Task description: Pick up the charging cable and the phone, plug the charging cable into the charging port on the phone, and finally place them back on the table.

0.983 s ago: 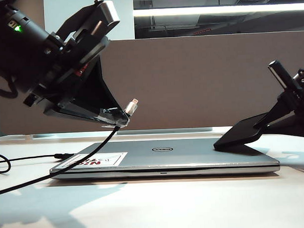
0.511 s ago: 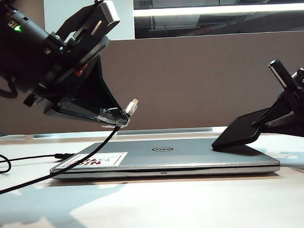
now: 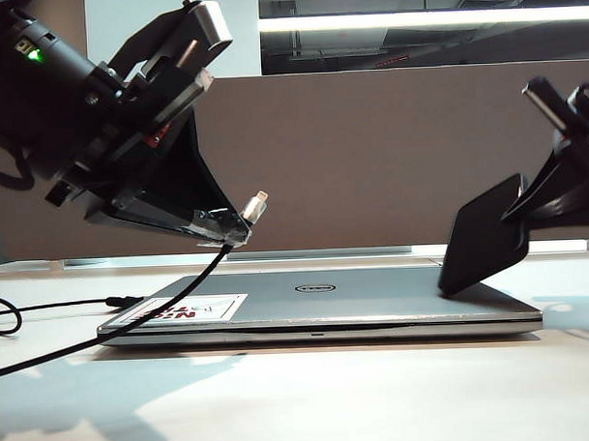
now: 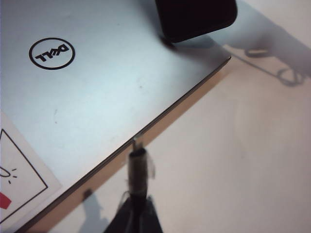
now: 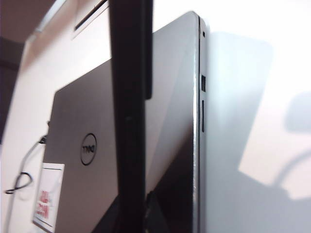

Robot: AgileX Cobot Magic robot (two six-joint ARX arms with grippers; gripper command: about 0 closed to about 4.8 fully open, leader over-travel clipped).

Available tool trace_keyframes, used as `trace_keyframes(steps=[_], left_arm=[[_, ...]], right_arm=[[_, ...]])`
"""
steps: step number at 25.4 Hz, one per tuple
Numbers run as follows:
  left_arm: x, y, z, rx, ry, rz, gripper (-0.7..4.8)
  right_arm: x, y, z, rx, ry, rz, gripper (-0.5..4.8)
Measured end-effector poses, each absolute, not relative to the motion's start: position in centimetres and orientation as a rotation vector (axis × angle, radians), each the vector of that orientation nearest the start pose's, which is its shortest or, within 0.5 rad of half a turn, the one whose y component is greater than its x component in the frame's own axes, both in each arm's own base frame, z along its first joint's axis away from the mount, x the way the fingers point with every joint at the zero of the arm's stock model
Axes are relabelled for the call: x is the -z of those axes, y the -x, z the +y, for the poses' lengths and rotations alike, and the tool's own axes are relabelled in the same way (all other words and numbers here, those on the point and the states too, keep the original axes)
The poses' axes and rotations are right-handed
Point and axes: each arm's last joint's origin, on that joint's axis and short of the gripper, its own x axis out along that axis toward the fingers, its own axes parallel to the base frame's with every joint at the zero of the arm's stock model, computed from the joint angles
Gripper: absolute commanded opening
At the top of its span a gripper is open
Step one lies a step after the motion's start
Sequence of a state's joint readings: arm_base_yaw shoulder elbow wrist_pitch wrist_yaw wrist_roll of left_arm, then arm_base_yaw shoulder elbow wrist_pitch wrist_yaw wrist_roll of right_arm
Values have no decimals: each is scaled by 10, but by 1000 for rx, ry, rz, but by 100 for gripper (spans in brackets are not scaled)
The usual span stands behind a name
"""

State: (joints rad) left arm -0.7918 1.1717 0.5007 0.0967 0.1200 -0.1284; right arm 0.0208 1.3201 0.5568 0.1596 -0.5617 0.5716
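Note:
My left gripper point(image 3: 229, 229) hangs above the laptop's left end, shut on the charging cable point(image 3: 143, 313) just behind its plug. The silver plug point(image 3: 254, 204) sticks out up and to the right. In the left wrist view the plug point(image 4: 137, 162) juts from the fingertips point(image 4: 127, 221) over the laptop's front edge. My right gripper point(image 3: 538, 200) is shut on the phone point(image 3: 484, 235), a black slab tilted steeply, its low corner at or just above the laptop lid. The phone point(image 5: 127, 107) appears edge-on in the right wrist view. The charging port does not show.
A closed silver Dell laptop point(image 3: 317, 302) with a sticker lies across the middle of the white table point(image 3: 301, 394). The cable's slack loops at the far left point(image 3: 3, 313). A brown-grey divider panel point(image 3: 369, 150) stands behind.
The right gripper has risen and tipped the phone from a low slant off the lid to a steeper one. The left gripper and the plug have not moved.

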Motion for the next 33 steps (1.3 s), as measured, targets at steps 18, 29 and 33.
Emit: trace_keyframes(steps=[18, 29, 33], left_arm=[[-189, -157, -164, 847, -79, 615, -8], [-189, -157, -164, 847, -79, 615, -8], [-189, -158, -165, 847, -78, 612, -8]], right_arm=[[-254, -240, 24, -337, -358, 836, -3], [-267, -231, 42, -199, -129, 1053, -3], [-257, -232, 46, -169, -82, 1132, -3]])
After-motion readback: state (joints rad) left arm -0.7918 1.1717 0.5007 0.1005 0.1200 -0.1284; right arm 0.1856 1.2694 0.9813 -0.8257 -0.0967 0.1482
